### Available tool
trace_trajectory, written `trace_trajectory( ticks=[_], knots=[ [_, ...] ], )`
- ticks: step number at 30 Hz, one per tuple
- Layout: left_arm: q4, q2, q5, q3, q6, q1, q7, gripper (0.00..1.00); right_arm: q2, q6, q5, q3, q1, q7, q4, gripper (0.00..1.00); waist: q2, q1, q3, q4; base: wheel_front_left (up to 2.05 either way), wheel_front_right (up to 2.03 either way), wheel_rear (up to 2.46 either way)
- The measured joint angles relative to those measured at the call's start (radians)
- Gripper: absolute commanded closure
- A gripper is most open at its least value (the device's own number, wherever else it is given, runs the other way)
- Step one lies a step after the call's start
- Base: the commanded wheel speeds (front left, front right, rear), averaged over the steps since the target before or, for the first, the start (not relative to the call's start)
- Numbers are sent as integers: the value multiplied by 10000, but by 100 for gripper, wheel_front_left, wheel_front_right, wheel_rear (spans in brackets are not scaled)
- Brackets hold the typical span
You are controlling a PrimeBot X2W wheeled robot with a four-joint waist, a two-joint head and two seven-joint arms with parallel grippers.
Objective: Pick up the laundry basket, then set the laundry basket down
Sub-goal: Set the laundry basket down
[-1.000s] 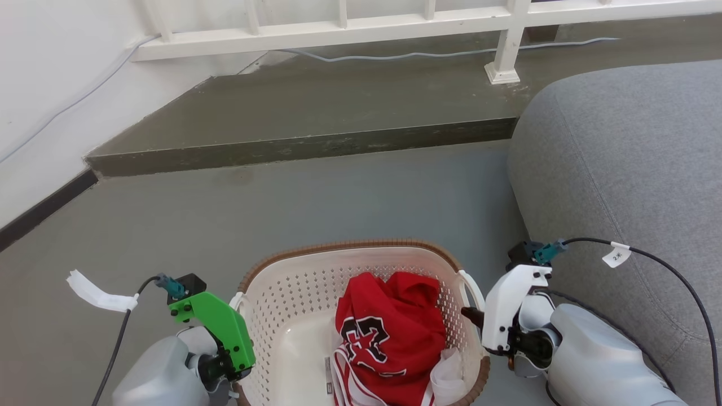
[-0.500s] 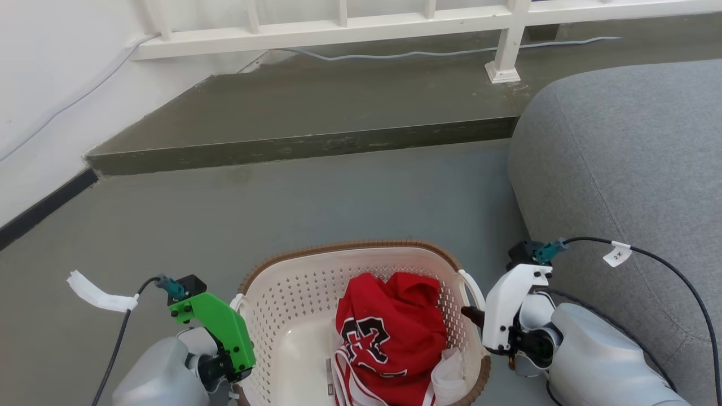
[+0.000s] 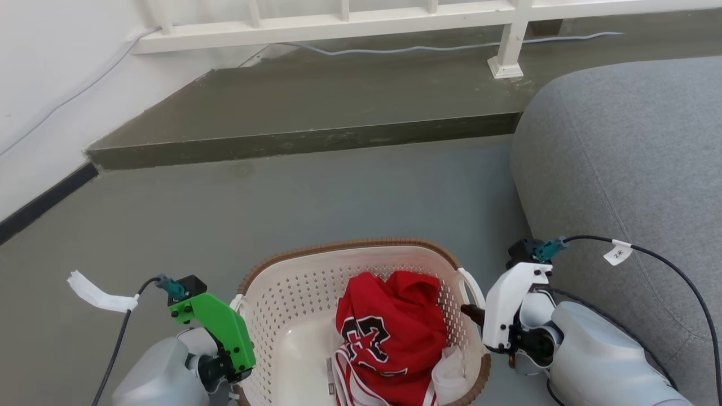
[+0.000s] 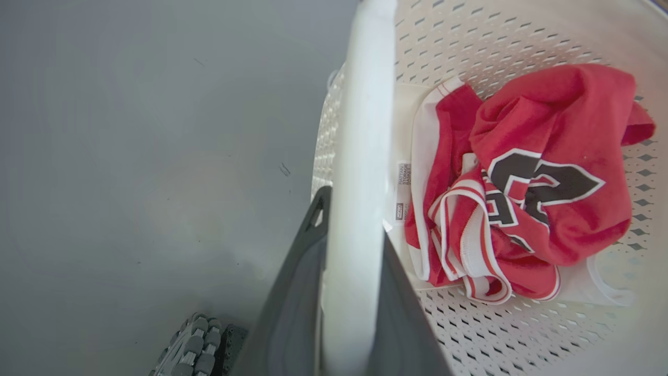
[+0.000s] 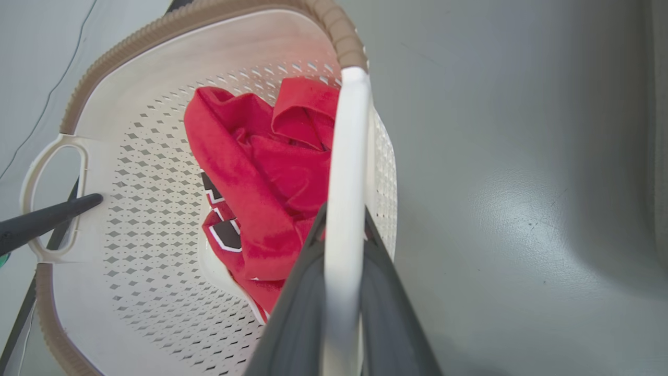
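Laundry basket [image 3: 282,299] between left hand [image 4: 352,219] and right hand [image 5: 344,219], each clamped on a side handle [image 5: 347,156] (red jersey [image 3: 389,332] inside).

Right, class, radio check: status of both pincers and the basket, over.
Left pincer shut on left handle, right pincer shut on right handle. Held basket upright, red shirt inside. Grey sofa close on right, step ahead.

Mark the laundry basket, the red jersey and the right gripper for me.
laundry basket [image 3: 350,245]: head view, far brown rim.
red jersey [image 3: 417,332]: head view, red cloth right of the number.
right gripper [image 5: 344,211]: right wrist view, between its fingertips, on the clamped white handle.
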Motion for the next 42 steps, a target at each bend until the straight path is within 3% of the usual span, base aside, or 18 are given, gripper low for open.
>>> trace_trajectory(
  ticks=[13,42],
  knots=[
    [-257,36,2,-52,8,-360,-370,100,-224,-2,0,182,-459,-374,-416,100,0,0,843,72,0,0,0],
    [-798,44,286,-213,316,-2271,-1825,100,-811,-2,-399,508,-2382,-2023,-959,100,0,2,4394,228,0,0,0]
  ],
)
